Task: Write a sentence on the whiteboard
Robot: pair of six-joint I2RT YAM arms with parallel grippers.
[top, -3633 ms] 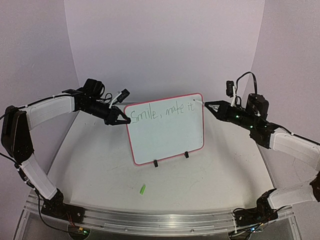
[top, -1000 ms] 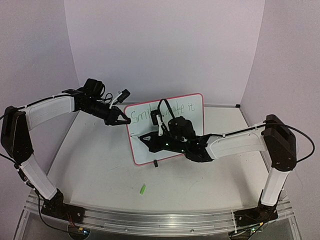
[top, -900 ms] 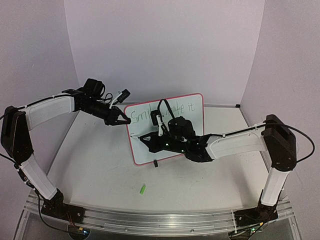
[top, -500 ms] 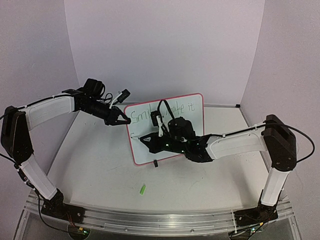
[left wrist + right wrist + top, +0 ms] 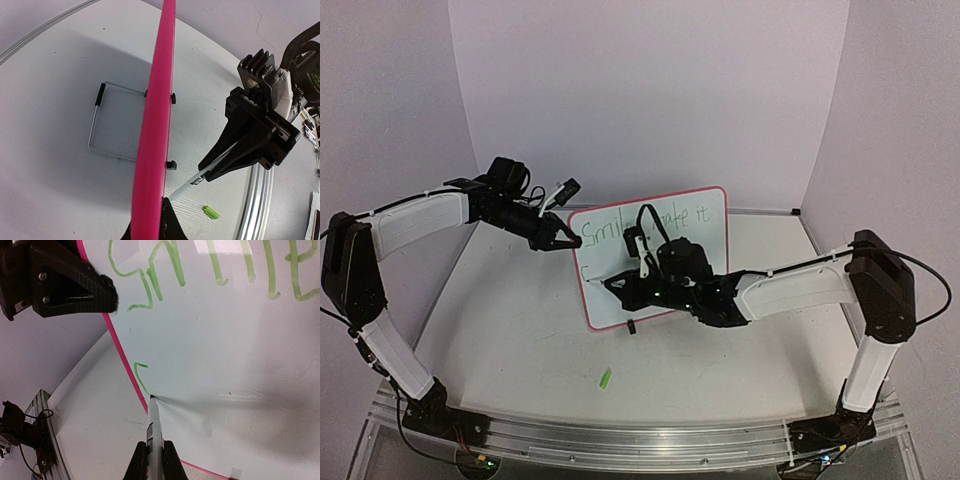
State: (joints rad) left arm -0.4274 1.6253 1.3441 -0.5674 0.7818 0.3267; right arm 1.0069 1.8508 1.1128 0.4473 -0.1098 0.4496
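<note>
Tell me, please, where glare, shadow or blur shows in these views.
Right wrist: glare whitens the whiteboard at the top, over the green writing; the marker casts a soft shadow rightward. Left wrist: the near pink rim is blurred. Top external: evenly lit.

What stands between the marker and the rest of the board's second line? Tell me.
Nothing visible. The marker in the right gripper touches the whiteboard with its tip, at a green stroke. The surface to its right is bare.

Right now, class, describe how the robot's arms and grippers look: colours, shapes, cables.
The left arm and right arm have white link shells and black joints. The left gripper and right gripper are black with tapering wedge fingers. A black cable loops over the right wrist.
</note>
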